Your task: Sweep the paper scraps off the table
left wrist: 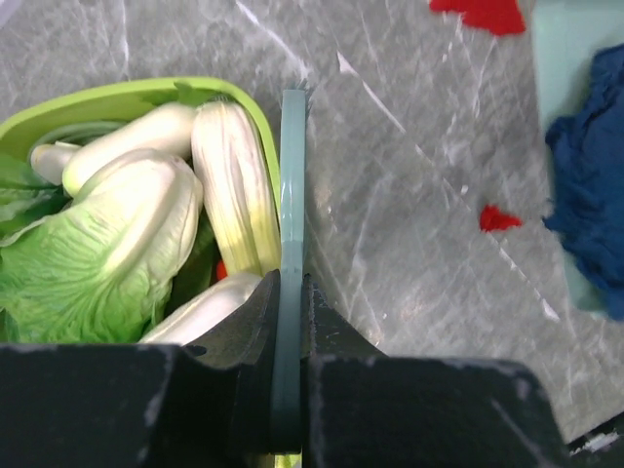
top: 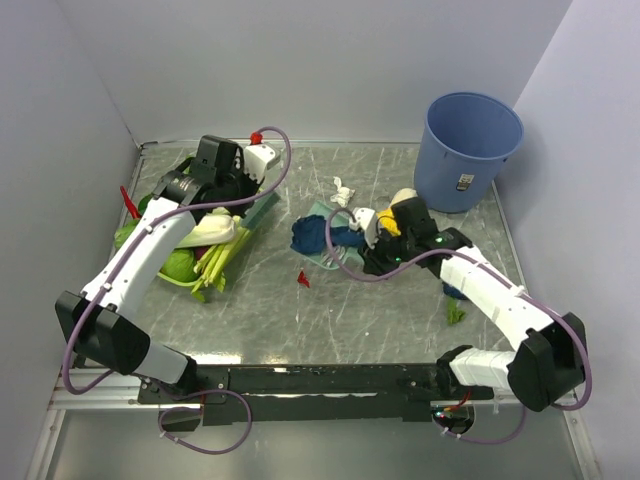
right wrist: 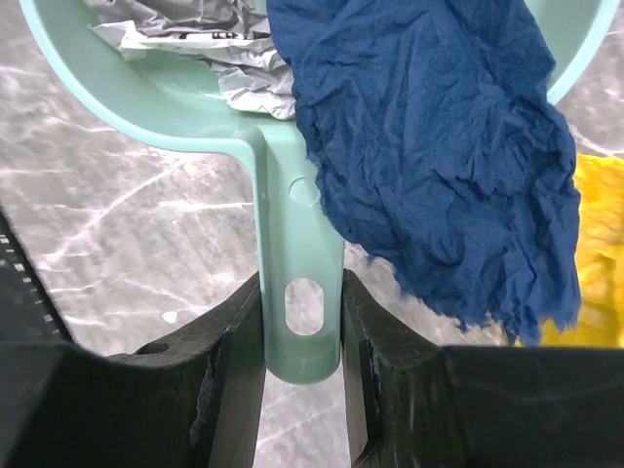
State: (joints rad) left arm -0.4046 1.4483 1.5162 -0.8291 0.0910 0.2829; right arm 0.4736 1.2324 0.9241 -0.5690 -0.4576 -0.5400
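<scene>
My right gripper (top: 372,242) (right wrist: 302,288) is shut on the handle of a mint-green dustpan (right wrist: 292,195), which is held above the table (top: 380,320) at mid-centre (top: 322,258). A dark blue paper wad (top: 310,236) (right wrist: 429,146) and a white crumpled scrap (right wrist: 210,44) lie in the pan. My left gripper (top: 245,195) (left wrist: 291,283) is shut on a thin flat teal sweeping tool (left wrist: 292,195) at the back left. A red scrap (top: 303,279) (left wrist: 497,217) lies loose on the table. A white scrap (top: 343,191) lies behind the pan. Green (top: 455,312) and blue (top: 456,291) scraps lie by my right arm.
Leafy green vegetables (top: 185,262) (left wrist: 107,244) sit in a lime tray (left wrist: 117,97) under my left arm. A yellow crumpled paper scrap is beside my right gripper. A blue bin (top: 470,150) stands back right. Red bits lie at the back (top: 257,137) and left (top: 128,200).
</scene>
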